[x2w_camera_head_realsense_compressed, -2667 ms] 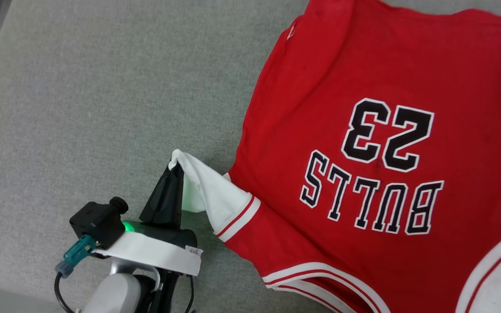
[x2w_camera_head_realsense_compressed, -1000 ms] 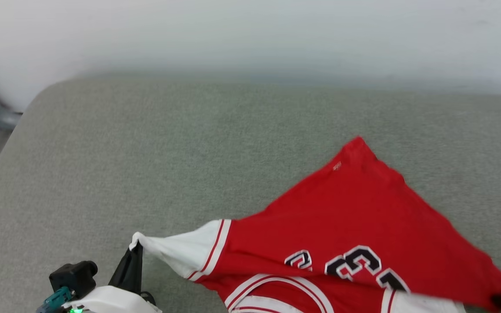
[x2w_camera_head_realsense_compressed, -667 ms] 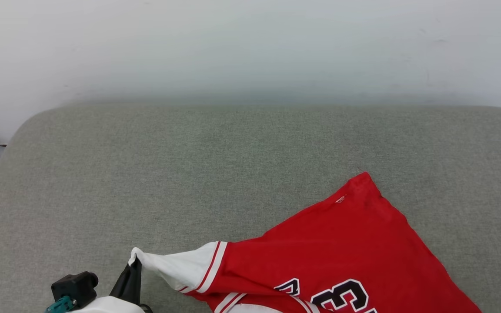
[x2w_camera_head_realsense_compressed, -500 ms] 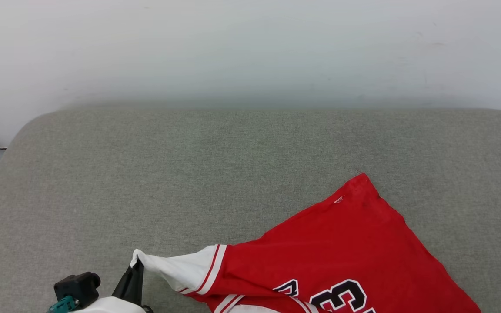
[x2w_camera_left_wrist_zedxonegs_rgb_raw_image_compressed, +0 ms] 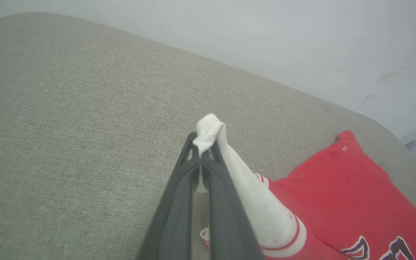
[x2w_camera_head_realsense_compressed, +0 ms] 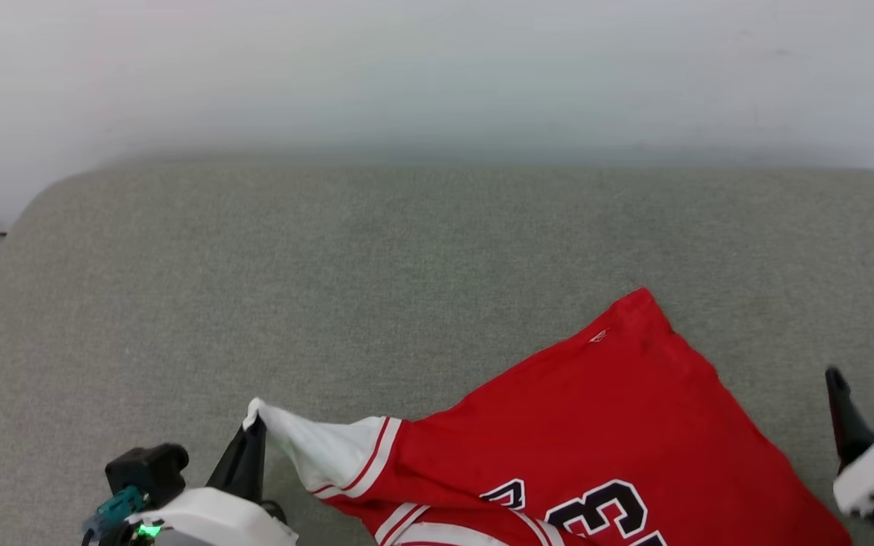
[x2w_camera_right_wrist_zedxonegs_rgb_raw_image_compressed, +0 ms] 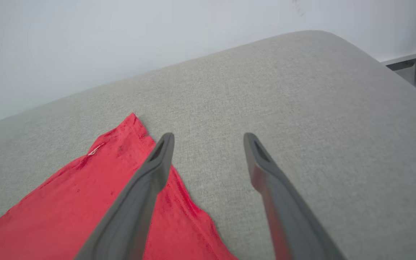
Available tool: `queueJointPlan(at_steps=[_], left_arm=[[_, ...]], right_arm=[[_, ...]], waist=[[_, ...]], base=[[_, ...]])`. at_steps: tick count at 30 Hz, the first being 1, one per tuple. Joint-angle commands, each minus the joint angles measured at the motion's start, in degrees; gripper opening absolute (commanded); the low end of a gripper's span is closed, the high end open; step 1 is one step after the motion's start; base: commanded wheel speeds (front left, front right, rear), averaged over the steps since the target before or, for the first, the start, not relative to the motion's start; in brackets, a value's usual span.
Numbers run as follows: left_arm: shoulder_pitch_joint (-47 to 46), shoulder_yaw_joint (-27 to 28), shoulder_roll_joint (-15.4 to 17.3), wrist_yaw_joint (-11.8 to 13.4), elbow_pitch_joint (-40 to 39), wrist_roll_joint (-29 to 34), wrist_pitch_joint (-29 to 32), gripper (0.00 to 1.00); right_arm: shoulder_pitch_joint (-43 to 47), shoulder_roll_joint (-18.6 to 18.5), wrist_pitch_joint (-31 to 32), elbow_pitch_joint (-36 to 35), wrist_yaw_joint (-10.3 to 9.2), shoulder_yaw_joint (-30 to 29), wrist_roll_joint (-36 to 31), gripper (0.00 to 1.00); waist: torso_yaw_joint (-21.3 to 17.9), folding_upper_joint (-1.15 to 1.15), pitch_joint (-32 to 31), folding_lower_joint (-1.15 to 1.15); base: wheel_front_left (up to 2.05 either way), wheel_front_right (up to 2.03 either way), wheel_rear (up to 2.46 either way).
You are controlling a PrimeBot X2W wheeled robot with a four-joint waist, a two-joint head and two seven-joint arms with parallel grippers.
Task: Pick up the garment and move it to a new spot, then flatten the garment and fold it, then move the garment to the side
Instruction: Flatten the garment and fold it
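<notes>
The left gripper [x2w_camera_head_realsense_compressed: 253,434] clamps its dark fingers on the white sleeve tip of the red jersey T-shirt [x2w_camera_head_realsense_compressed: 604,425] with striped trim. The shirt lies spread over the near right part of the grey fabric cushion [x2w_camera_head_realsense_compressed: 331,288]. Its black, white-outlined numerals are cut off at the bottom edge. The right gripper [x2w_camera_head_realsense_compressed: 859,383], jaws wide and empty, hovers just beside the shirt's right edge.

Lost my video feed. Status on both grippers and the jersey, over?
Left gripper shut on white sleeve of jersey. Right gripper open, holding nothing, beside it. Jersey rumpled on grey cushion. Nothing blocking seen.
</notes>
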Motion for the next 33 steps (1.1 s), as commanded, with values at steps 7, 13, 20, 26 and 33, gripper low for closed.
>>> queueJointPlan(at_steps=[7,13,20,26,33], left_arm=[[-5.7,-1.5,-1.1,-1.2,-1.0,1.3,-1.0,0.00],[-9.9,-2.8,-2.1,-2.3,-1.4,2.3,-2.0,0.00],[-13.7,-3.8,-3.2,-3.4,-1.3,3.2,-3.5,0.00],[-15.7,-4.3,-4.1,-4.0,-0.4,3.4,-4.5,0.00],[-16.5,-4.2,-4.6,-4.4,1.5,3.1,-5.3,0.00]], right_arm=[[-14.7,-6.7,12.1,9.2,-0.04,5.6,2.1,1.00],[-25.0,-11.7,26.9,12.2,-0.04,13.1,4.4,1.00],[-33.9,-15.2,36.8,13.3,-0.04,20.8,5.4,1.00],[-36.9,-16.8,41.9,17.5,-0.02,27.3,7.5,1.00],[-35.6,-16.8,47.4,22.9,-0.03,31.5,10.1,0.00]], waist=[[3.4,0.00,6.0,0.00],[6.1,0.00,11.4,0.00],[8.6,0.00,16.9,0.00],[9.8,0.00,20.2,0.00],[10.0,0.00,20.5,0.00]], base=[[0.00,0.00,0.00],[0.00,0.00,0.00],[0.00,0.00,0.00],[0.00,0.00,0.00],[0.00,0.00,0.00]])
